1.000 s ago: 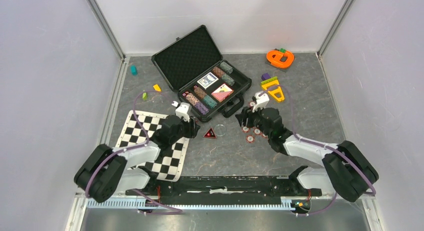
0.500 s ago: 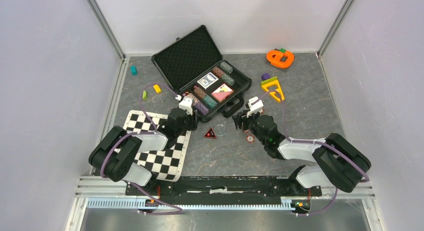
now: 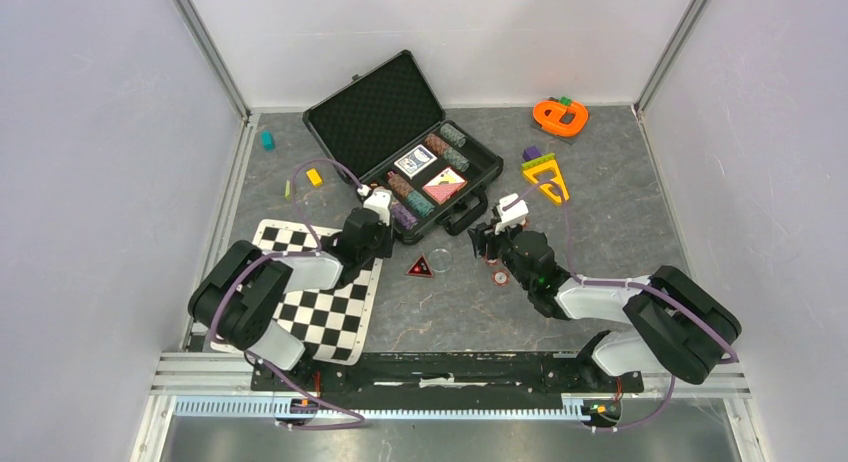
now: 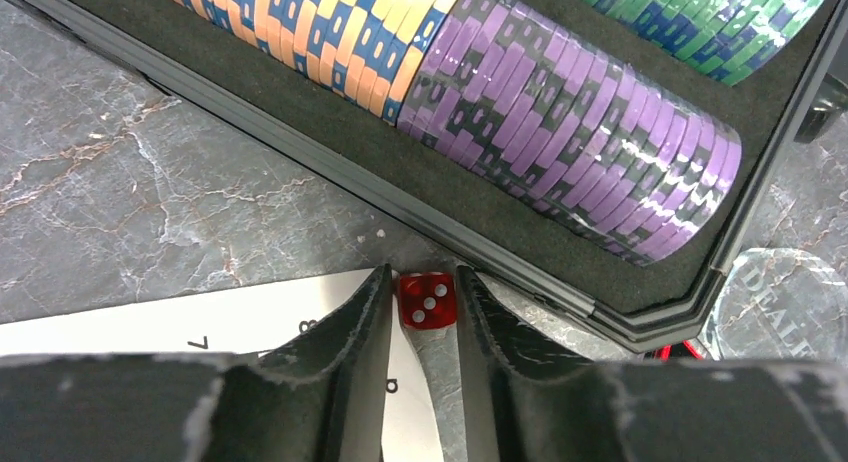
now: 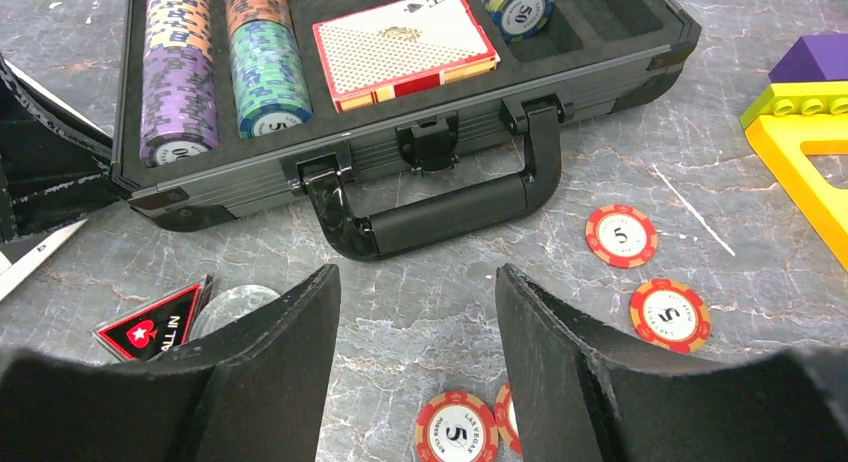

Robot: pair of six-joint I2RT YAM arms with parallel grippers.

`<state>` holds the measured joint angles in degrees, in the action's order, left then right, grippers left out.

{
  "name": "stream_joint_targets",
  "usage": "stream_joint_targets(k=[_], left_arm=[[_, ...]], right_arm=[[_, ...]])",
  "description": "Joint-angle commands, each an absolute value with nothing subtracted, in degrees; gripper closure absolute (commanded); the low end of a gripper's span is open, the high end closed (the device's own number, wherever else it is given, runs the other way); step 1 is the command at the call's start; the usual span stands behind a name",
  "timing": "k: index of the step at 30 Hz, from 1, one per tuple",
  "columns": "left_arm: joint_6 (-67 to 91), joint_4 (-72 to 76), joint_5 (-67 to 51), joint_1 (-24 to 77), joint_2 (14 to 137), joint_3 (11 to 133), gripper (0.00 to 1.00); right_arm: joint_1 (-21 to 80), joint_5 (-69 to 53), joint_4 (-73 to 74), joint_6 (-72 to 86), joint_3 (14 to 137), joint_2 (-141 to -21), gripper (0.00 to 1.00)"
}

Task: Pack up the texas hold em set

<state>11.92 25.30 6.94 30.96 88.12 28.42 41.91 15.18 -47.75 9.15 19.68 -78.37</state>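
The black briefcase [image 3: 375,112] lies open at the back centre, its tray filled with chip stacks and card decks. My left gripper [image 3: 383,240] is at the case's near-left rim [image 4: 480,247], closing on a small red die [image 4: 428,302] between its fingertips, just off the mat's corner. Purple chips [image 4: 580,152] lie right behind the rim. My right gripper [image 5: 418,277] stands open and empty over the table in front of the case handle [image 5: 450,217]. Loose red-white chips [image 5: 621,235] [image 5: 669,313] [image 5: 457,430] lie around it.
The checkered mat [image 3: 320,302] lies under my left arm. A red triangular marker [image 3: 420,266] and a clear dealer button [image 3: 440,260] sit between the grippers. Yellow [image 3: 545,177] and orange [image 3: 560,115] toys are at the back right, small blocks [image 3: 314,176] at the back left.
My left arm reached forward to the case's rim and its jaws narrowed onto the die. My right gripper stayed nearly in place.
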Motion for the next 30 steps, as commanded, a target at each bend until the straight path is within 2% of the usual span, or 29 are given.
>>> stream_joint_targets(k=[1,5,15,24,30], left_arm=[[14.2,22.1,6.0,31.3,88.1,30.8,0.67],[15.5,21.3,8.3,31.3,79.5,27.3,0.76],[23.1,10.7,10.1,31.0,58.3,27.2,0.69],[24.1,3.1,11.2,29.9,64.5,35.3,0.69],[29.7,16.6,0.6,29.8,68.6,27.9,0.68]], right_arm=[[42.2,16.6,-50.4,10.4,18.7,-77.5,0.36],[42.2,17.3,-49.9,10.5,18.7,-77.5,0.36],[42.2,18.0,-49.7,11.0,18.0,-77.0,0.35],[42.2,16.3,-49.0,12.1,18.9,-78.4,0.35],[42.3,12.0,-48.6,12.0,20.0,-79.3,0.35]])
